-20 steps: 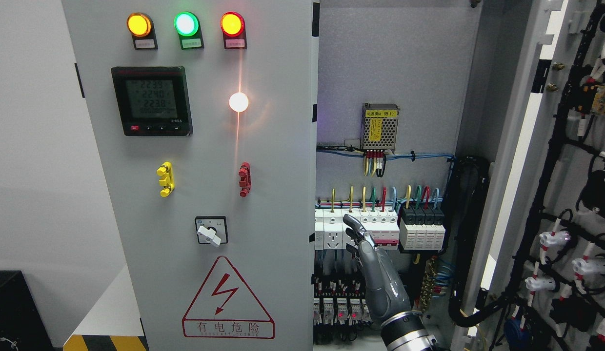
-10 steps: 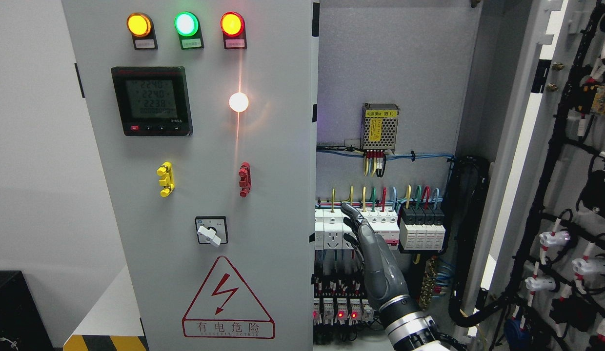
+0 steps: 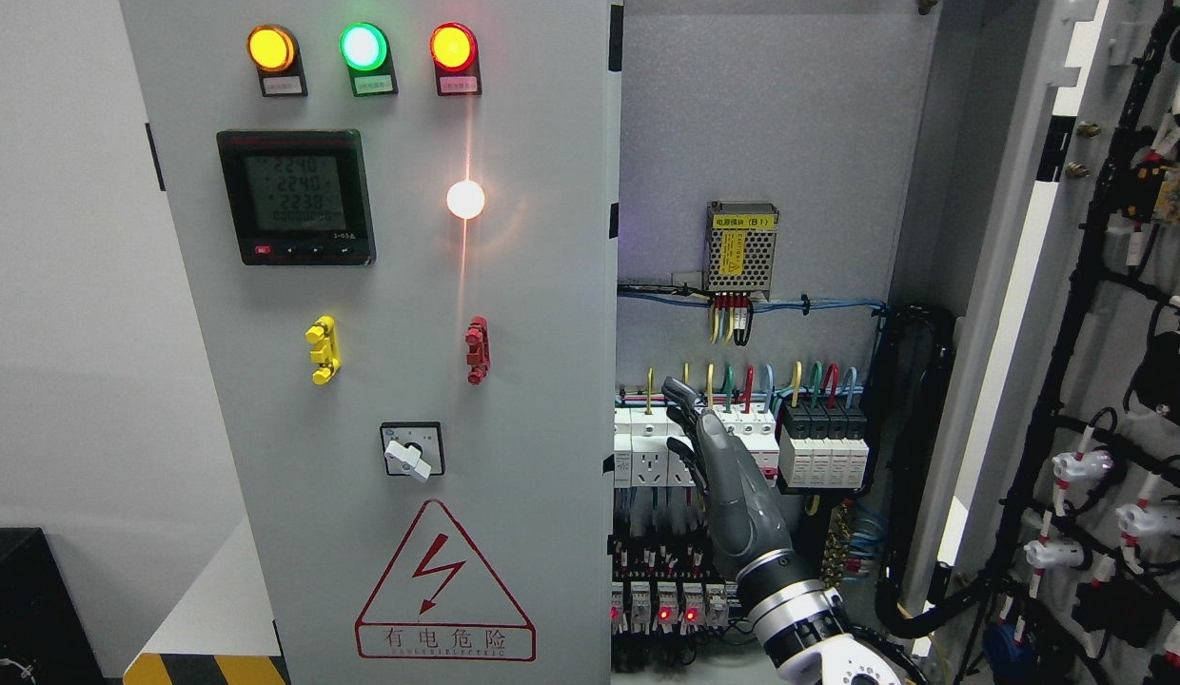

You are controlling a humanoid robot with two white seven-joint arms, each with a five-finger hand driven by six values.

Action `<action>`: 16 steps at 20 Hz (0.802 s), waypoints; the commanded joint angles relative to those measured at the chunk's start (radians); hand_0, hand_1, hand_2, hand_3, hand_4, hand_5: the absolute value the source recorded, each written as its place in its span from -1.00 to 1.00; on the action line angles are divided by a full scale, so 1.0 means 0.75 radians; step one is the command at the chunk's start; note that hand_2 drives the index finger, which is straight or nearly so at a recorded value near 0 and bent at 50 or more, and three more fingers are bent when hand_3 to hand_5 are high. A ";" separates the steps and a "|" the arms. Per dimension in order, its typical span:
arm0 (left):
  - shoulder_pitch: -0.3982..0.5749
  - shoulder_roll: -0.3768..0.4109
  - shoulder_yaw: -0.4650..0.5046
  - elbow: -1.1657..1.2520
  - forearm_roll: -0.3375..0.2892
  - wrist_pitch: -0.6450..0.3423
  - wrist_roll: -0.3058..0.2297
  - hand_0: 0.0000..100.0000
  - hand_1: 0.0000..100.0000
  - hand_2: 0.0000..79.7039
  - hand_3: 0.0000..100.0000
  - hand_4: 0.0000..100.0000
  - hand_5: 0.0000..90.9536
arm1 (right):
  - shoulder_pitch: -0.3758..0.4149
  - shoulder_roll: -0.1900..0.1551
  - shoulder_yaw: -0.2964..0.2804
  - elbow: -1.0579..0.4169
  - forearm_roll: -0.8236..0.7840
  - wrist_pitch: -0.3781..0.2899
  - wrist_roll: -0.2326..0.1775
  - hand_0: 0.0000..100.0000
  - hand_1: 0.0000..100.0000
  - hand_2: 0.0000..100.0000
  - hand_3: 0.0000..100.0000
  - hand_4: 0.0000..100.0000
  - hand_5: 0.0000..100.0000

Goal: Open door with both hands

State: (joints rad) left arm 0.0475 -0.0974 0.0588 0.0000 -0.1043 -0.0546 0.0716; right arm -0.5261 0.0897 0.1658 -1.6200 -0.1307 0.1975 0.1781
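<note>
The right hand (image 3: 709,457), dark grey metal with a ribbed silver wrist, rises from the lower edge into the open cabinet, just right of the left door (image 3: 409,333). Its fingers (image 3: 680,392) are loosely extended and slightly bent, grasping nothing; their tips lie in front of the row of white breakers (image 3: 647,442). Whether they touch the breakers cannot be told.

The left door is a flat, matt grey sheet-metal panel, seen face-on. Its free vertical edge stands just left of the hand, apart from it. On the door, from top down: three round lamps (image 3: 362,46), amber, green and red; a black rectangular meter (image 3: 296,197) with a pale display; a glowing white light (image 3: 465,199); a yellow clip and a red clip; a rotary switch (image 3: 411,450); a red triangular warning sign (image 3: 444,585).

The right door (image 3: 1113,381), far right of the hand, is swung wide open, showing its inner face strung with black cable bundles and white connectors.

Above the hand, on the speckled grey back plate, hangs a perforated metal box (image 3: 740,247) with a yellow label.
</note>
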 commanded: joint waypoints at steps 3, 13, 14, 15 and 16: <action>0.000 -0.001 -0.001 0.031 0.000 0.001 0.001 -1.00 -1.00 -1.00 -1.00 -1.00 -1.00 | -0.043 0.001 -0.008 0.041 -0.042 0.031 0.059 -1.00 -1.00 -1.00 -1.00 -1.00 -1.00; 0.000 0.001 -0.001 0.031 0.000 0.001 0.001 -1.00 -1.00 -1.00 -1.00 -1.00 -1.00 | -0.082 -0.005 -0.019 0.080 -0.167 0.084 0.073 -1.00 -1.00 -1.00 -1.00 -1.00 -1.00; 0.000 -0.001 -0.001 0.031 0.000 -0.001 0.001 -1.00 -1.00 -1.00 -1.00 -1.00 -1.00 | -0.090 -0.007 -0.021 0.082 -0.196 0.107 0.073 -1.00 -1.00 -1.00 -1.00 -1.00 -1.00; 0.000 -0.001 0.001 0.031 0.000 -0.001 -0.001 -1.00 -1.00 -1.00 -1.00 -1.00 -1.00 | -0.094 -0.007 -0.021 0.084 -0.196 0.109 0.073 -1.00 -1.00 -1.00 -1.00 -1.00 -1.00; 0.000 0.001 -0.001 0.031 0.000 -0.001 0.001 -1.00 -1.00 -1.00 -1.00 -1.00 -1.00 | -0.100 -0.007 -0.021 0.090 -0.198 0.109 0.073 -1.00 -1.00 -1.00 -1.00 -1.00 -1.00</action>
State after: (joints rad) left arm 0.0475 -0.0976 0.0588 0.0000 -0.1044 -0.0557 0.0770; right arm -0.5838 0.0877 0.1561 -1.5787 -0.2225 0.2624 0.2330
